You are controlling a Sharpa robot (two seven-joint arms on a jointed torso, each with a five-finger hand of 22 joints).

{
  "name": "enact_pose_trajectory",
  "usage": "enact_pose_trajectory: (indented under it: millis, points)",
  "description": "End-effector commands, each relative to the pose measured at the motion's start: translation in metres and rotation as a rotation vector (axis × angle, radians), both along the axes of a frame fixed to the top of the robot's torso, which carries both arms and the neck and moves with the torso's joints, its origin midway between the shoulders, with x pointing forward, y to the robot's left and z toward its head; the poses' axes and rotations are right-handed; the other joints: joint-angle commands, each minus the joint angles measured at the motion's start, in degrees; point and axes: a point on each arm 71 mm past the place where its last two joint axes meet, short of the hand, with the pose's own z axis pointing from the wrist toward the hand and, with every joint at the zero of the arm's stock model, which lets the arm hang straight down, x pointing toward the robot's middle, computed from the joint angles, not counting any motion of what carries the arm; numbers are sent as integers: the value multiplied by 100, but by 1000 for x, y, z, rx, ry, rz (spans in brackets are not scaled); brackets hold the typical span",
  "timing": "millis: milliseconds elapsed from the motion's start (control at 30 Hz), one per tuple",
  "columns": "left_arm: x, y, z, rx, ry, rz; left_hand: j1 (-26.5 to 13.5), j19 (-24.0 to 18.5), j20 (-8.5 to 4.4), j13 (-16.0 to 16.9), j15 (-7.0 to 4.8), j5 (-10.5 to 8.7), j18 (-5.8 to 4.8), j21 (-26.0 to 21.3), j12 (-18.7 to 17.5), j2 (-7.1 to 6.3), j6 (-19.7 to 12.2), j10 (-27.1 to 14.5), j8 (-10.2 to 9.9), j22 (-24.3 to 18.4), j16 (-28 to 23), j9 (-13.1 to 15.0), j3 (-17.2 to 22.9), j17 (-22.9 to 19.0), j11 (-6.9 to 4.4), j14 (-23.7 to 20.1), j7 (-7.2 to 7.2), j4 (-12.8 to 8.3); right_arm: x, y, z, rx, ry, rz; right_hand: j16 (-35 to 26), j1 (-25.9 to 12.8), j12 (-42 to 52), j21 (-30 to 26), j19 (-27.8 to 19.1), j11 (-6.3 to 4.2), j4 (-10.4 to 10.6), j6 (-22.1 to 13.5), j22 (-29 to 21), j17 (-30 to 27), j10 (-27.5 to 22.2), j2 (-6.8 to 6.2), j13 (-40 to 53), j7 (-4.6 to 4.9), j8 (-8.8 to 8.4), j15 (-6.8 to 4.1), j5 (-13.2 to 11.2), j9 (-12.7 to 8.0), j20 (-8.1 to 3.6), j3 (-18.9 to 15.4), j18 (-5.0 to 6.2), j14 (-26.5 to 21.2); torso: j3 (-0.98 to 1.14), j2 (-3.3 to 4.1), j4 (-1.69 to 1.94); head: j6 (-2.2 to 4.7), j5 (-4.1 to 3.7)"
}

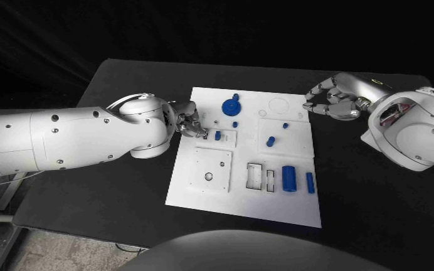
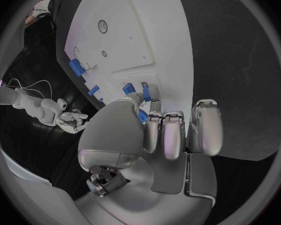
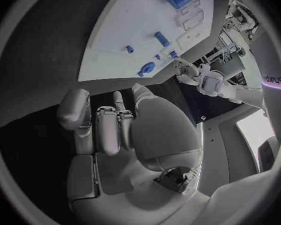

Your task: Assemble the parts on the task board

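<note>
Fingers (image 1: 192, 128) of the left hand (image 1: 184, 119) curl together at the task board (image 1: 217, 202), tips clear of a small blue part (image 1: 217, 135) at their 3 o'clock; whether they grip anything is unclear. Right hand (image 1: 333, 98), fingers curled on nothing, hovers off the board's 2 o'clock corner.

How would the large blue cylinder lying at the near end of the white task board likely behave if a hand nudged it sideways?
The large blue cylinder lies on its rounded side, so a sideways nudge would probably roll it. The white task board looks flat and smooth, offering little to stop it. It appears solid and rigid, so it should keep its shape.
</note>
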Motion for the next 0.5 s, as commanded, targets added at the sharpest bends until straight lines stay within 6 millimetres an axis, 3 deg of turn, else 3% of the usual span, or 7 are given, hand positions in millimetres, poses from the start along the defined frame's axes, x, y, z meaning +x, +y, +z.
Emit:
enact_pose_trajectory:
  millis: [33, 500]
  points:
    - [-2, -1, -3, 16, 19, -20, -48, -26, 7, 1507, 6, -19, 79, -12, 13, 5, -16, 609, -15, 966, 14, 1, 37, 1510, -1, 611, 9, 8, 0, -1, -1, -7, 11, -6, -37, 63, -19, -26, -34, 24, -1, 26, 636, 108, 204, -1, 968, -2, -20, 22, 42, -8, 1, 39, 87, 320, 1, 0, -1, 0, 0]
    - [-3, -4, -3, 11, 21, -25, -50, -33, 7, 1507, 6, -22, 82, -22, 13, 7, -15, 609, -15, 960, 14, 0, 42, 1510, 0, 611, 9, 8, 1, 0, -2, -10, 17, -6, -39, 65, -25, -38, -37, 24, -1, 24, 634, 106, 199, -2, 962, -2, -22, 22, 56, -10, 2, 43, 89, 318, -2, -1, -1, 0, -24]
